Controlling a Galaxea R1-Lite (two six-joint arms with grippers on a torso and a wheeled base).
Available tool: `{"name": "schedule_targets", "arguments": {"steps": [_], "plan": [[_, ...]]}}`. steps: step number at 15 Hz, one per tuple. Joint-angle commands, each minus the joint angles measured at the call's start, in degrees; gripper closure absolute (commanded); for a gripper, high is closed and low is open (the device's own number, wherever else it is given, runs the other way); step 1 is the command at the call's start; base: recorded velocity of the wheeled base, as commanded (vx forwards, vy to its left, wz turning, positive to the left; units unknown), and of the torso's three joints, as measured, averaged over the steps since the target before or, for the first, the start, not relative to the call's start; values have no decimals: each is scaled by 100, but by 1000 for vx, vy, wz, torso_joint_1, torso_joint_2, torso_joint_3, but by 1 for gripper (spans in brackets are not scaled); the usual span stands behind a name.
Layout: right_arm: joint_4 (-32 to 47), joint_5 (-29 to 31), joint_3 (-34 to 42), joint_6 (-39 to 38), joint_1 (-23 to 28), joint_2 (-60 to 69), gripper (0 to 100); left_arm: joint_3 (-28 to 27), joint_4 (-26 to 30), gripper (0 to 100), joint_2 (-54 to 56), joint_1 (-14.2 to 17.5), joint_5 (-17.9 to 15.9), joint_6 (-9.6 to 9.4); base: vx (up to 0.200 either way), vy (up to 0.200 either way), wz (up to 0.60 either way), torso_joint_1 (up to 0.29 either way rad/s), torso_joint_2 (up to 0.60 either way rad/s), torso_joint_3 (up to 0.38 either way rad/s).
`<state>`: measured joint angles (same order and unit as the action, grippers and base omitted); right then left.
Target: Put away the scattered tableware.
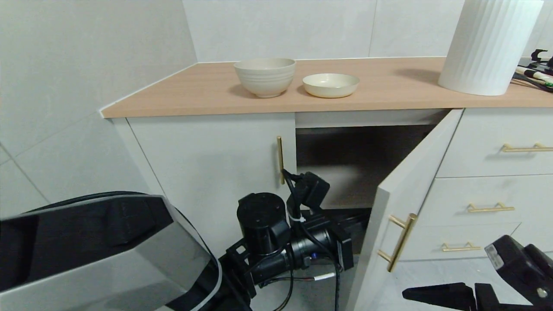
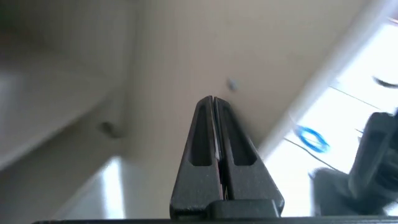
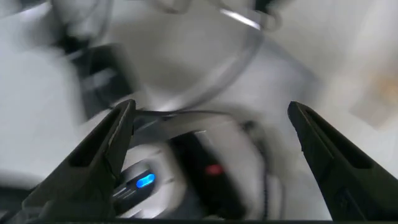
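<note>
On the wooden countertop (image 1: 207, 93) stand a ribbed cream bowl (image 1: 264, 77) and, just right of it, a shallow cream dish (image 1: 331, 84). Below them the cabinet's right door (image 1: 410, 190) stands open onto a dark compartment (image 1: 354, 155). My left arm (image 1: 298, 242) is low, at the foot of that opening. In the left wrist view my left gripper (image 2: 213, 102) is shut with nothing in it, close to a pale panel. My right gripper (image 3: 208, 115) is open wide and holds nothing. It sits low at the front right, right of the open door (image 1: 436, 296).
A tall white ribbed cylinder (image 1: 490, 45) stands at the right of the countertop, with some utensils (image 1: 535, 73) beside it. The left cabinet door (image 1: 207, 172) is closed, with a brass handle (image 1: 280, 160). Drawers with brass handles (image 1: 490, 208) lie right of the open door.
</note>
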<state>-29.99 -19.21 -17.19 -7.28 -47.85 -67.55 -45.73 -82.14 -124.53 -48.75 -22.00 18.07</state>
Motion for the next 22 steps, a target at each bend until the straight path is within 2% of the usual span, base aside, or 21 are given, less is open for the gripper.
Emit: {"name": "schedule_targets", "arguments": {"steps": [1,3,9,11,13,14,15,16,17,18,19,20,22], "plan": [[2,-1058,234,16,-155,409,0,670,-276,100,289,-724,-252,-154,0,0,0,0,0,0],[2,-1067,234,16,-155,444,0,626,-250,100,236,-609,-261,-260,0,0,0,0,0,0],[-7,-1093,251,42,-155,497,0,205,-144,100,-283,-100,-252,-260,0,0,0,0,0,0],[-7,-1093,251,42,-155,497,0,178,-92,100,-388,-47,-243,-260,0,0,0,0,0,0],[-16,-1093,260,42,-155,506,0,187,-92,100,-388,111,-234,-269,0,0,0,0,0,0],[-16,-1093,260,42,-163,497,0,240,-83,100,-186,313,-225,-269,0,0,0,0,0,0],[-16,-1093,260,42,-163,497,0,240,-83,100,-186,313,-225,-269,0,0,0,0,0,0],[-16,-1102,260,51,-199,488,0,495,49,100,368,753,-225,-277,0,0,0,0,0,0],[-16,-1093,260,60,-225,488,0,539,128,100,526,867,-225,-277,0,0,0,0,0,0],[-16,-1093,269,86,-243,488,0,688,383,100,1036,1210,-225,-277,0,0,0,0,0,0],[-16,-1093,269,86,-243,497,0,732,444,100,1168,1280,-225,-277,0,0,0,0,0,0],[-42,-1076,251,86,-243,471,0,1039,699,100,1748,1605,-234,-277,0,0,0,0,0,0],[-77,-847,102,69,-207,233,0,1417,1350,100,2591,1948,-234,-286,0,0,0,0,0,0]]}}
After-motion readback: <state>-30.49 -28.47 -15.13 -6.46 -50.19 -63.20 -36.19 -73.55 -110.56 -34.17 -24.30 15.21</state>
